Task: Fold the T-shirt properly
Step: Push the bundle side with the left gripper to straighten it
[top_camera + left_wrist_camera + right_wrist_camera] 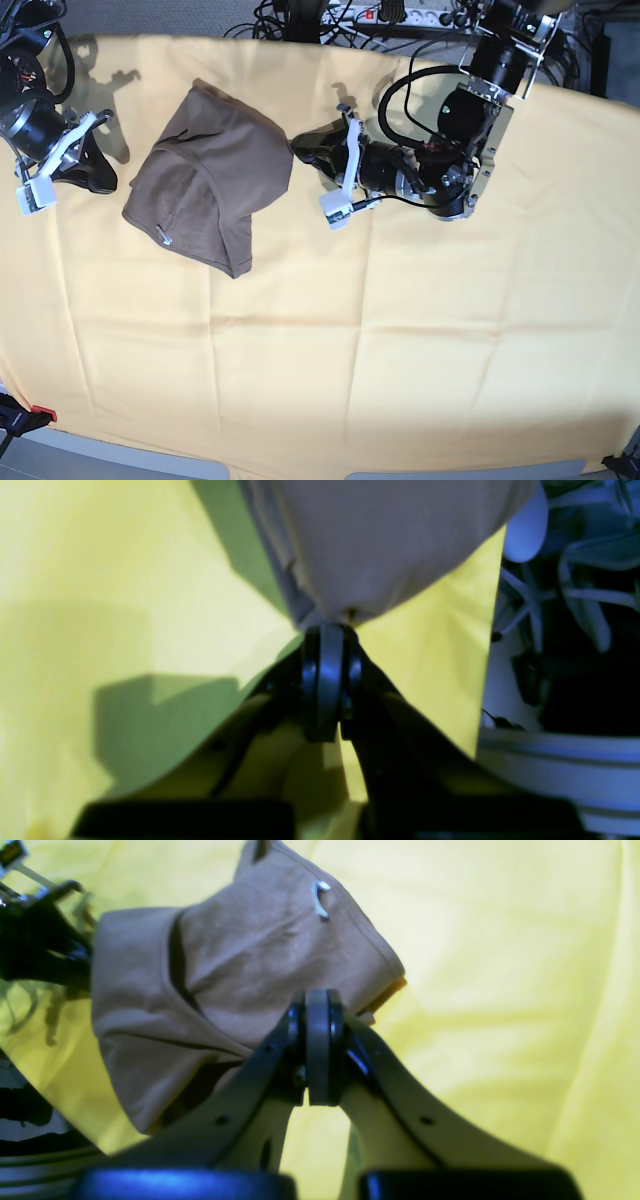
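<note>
Cloth (pixel 400 380), pale yellow and lightly creased, fills the near part of the scene. Beyond it, left of centre towards the far side, lies the T-shirt (pixel 245 165), a grey-brown bundle bent over on itself, with one lobe pointing near and a small light tag (pixel 163 236) close to its near-left edge. At the shirt's right end, the fingers of the left arm (pixel 300 148) meet a corner of the fabric; they look closed, with that corner pinched at the tips. Across on the left, the fingers of the right arm (pixel 105 187) are pressed together with nothing in them, just beside the shirt but apart from it.

As I judge it, the job is at the spreading-out or first-grip step: no neat fold shows, and the outline is too crumpled to fold well. The next move calls for the right fingers to open and take a matching edge or corner, so the two arms can draw the fabric flat before folding. Pulling with the left alone would probably just drag the bundle or twist it tighter.

The left wrist view gives the grip up close, the fabric narrowing to the tips, which the base view shows only small. The right wrist view shows the hem seam by the tag and a dark hollow under the folds. There the right fingers overlap the shirt, and only the base view makes the gap between them plain.
</note>
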